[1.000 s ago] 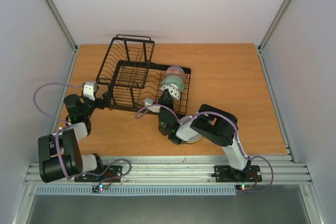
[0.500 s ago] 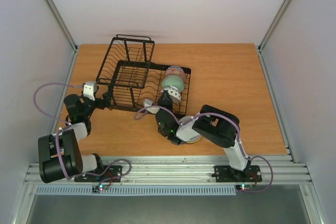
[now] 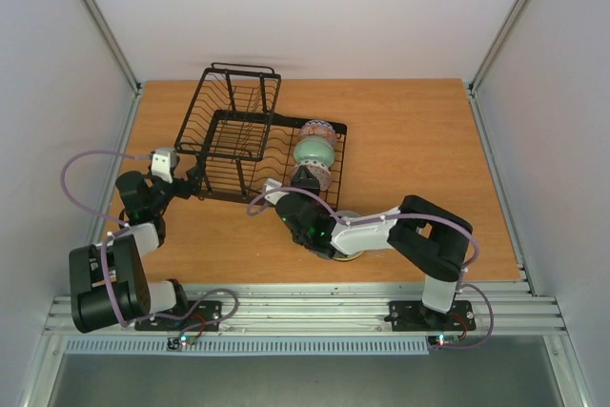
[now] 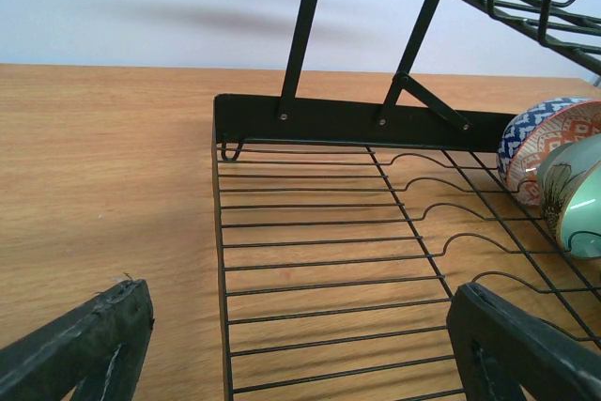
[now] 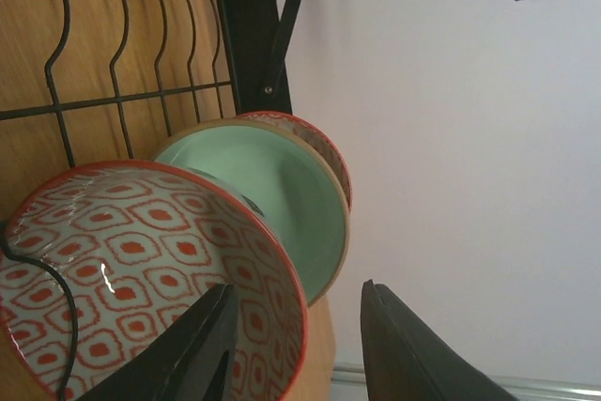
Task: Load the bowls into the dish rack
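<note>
The black wire dish rack (image 3: pixel 232 143) sits at the table's centre-left. Three bowls stand on edge in its right end. Nearest me is the red-and-white bowl (image 3: pixel 310 177) (image 5: pixel 113 260), then the sage green bowl (image 3: pixel 313 152) (image 5: pixel 272 194), then a blue-patterned bowl (image 3: pixel 317 130) (image 4: pixel 526 129). My right gripper (image 3: pixel 301 193) (image 5: pixel 297 286) is open, its fingers straddling the red-and-white bowl's rim without pinching it. A cream-white bowl (image 3: pixel 347 253) peeks from under my right forearm. My left gripper (image 3: pixel 193 180) (image 4: pixel 300 293) is open and empty at the rack's near-left corner.
The rack's taller basket section (image 3: pixel 240 92) rises at the far left. White walls enclose the table on three sides, and a metal rail (image 3: pixel 305 307) runs along the near edge.
My right arm has stretched out low over the table, its elbow swinging right. Its gripper has drawn slightly back from the red-and-white bowl. The left arm has not moved.
</note>
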`<state>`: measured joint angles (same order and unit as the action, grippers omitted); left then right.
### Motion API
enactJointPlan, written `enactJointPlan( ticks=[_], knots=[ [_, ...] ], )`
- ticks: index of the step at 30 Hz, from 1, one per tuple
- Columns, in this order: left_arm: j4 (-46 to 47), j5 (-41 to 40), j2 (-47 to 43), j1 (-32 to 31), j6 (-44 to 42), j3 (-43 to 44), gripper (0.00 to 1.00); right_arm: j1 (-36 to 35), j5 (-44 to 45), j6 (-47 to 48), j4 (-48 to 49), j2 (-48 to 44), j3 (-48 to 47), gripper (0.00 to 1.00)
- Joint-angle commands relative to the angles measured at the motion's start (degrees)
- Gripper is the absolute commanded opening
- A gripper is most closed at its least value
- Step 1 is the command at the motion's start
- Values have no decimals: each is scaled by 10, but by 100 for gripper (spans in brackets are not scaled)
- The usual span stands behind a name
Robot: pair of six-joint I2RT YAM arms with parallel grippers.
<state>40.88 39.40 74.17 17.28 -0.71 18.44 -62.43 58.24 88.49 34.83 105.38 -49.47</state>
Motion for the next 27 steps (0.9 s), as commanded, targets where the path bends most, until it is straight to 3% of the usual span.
enactJointPlan(
  ticks=[1, 10, 19, 27],
  knots=[
    [17, 15, -12, -5, -18, 10, 87, -15, -17, -87, -90, -51, -19, 38],
    [16, 15, -14, -5, -18, 9, 87, -20, -86, -389, -446, -191, -98, 42],
    [15, 16, -17, -5, -18, 8, 87, -19, -56, -774, -772, -269, -156, 41],
    [15, 14, -19, -5, -18, 6, 87, -14, -145, -1012, -938, -386, -134, 37]
  ],
)
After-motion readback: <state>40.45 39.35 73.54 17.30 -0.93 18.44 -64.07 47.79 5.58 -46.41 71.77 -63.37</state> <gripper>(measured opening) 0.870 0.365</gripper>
